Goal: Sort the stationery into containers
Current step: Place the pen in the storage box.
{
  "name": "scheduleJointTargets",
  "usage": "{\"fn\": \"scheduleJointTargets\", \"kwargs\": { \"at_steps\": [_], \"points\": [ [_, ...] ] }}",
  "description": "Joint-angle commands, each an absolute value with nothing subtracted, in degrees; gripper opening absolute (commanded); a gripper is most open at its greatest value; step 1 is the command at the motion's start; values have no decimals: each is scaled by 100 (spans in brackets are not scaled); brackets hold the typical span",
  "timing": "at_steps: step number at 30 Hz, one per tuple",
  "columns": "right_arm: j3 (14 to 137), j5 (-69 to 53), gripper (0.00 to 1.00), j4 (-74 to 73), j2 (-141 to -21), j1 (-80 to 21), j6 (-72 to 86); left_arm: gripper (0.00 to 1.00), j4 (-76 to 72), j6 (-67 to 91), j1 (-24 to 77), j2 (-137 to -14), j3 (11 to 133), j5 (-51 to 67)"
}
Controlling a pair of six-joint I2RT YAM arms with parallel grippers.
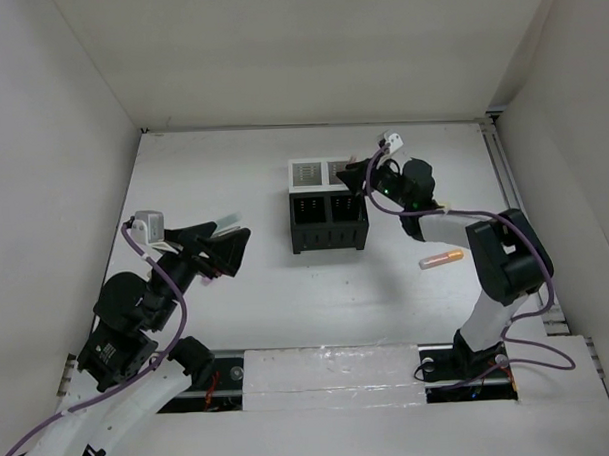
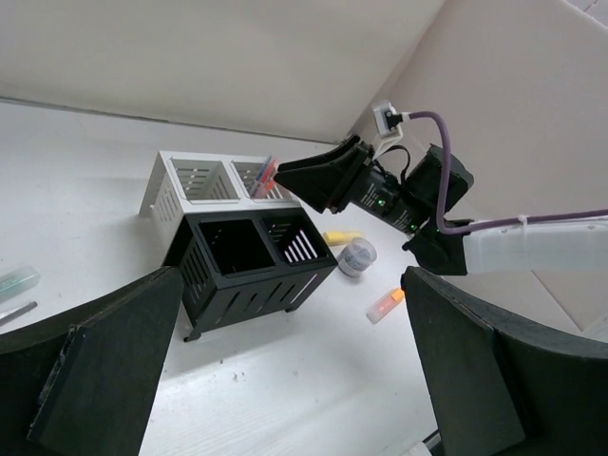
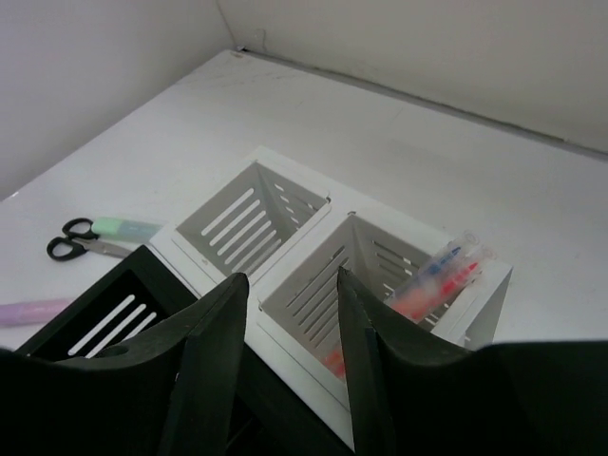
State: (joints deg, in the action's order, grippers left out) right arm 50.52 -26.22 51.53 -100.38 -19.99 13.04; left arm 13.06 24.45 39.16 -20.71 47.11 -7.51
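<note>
Top view: right gripper [image 1: 357, 174] hangs over the white bins [image 1: 309, 175], its jaws too small to judge. Left wrist: left gripper [image 2: 285, 370] spread wide, empty. Right wrist: jaws parted, gripping nothing (red-orange pens [image 3: 439, 277] lie in one bin below); scissors [image 3: 87, 241] blades visible beside a green marker [image 3: 128, 228].

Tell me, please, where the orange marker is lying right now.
In the top view, the orange marker lies loose on the table, right of and nearer than the black bins, close beside the right arm.
</note>
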Motion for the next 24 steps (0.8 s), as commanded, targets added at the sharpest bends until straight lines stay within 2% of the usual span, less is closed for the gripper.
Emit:
{"fn": "scheduleJointTargets", "kwargs": {
  "at_steps": [1, 9, 12, 14, 15, 18, 22, 24],
  "points": [
    [5115, -2558, 48, 5319, -9694, -2057, 1301, 100, 993, 2364, 3929, -1969, 4755, -668],
    [5115, -2558, 50, 5265, -9343, -2057, 1239, 100, 993, 2364, 3929, -1916, 4755, -668],
    [5062, -2331, 57, 5003, -8905, -2057, 1239, 100, 993, 2364, 3929, -1916, 4755, -738],
    [5010, -1971, 78, 4564, -8336, -2057, 1239, 100, 1098, 2416, 3929, -1916, 4755, -905],
    [5010, -1760, 100, 3970, -8123, -2057, 1239, 100, 1099, 2487, 3929, -1916, 4755, -1123],
    [5071, -583, 100, 2737, -7376, -2057, 1187, 100, 1352, 2566, 3929, -2065, 4816, -1597],
    [5448, 1584, 100, 185, -6786, -2004, 1274, 100, 1608, 2768, 3929, -2460, 4930, -1863],
    [5668, 2168, 100, -611, -6558, -1908, 1441, 100, 1687, 2838, 3929, -2688, 4983, -1925]
  ]
}}
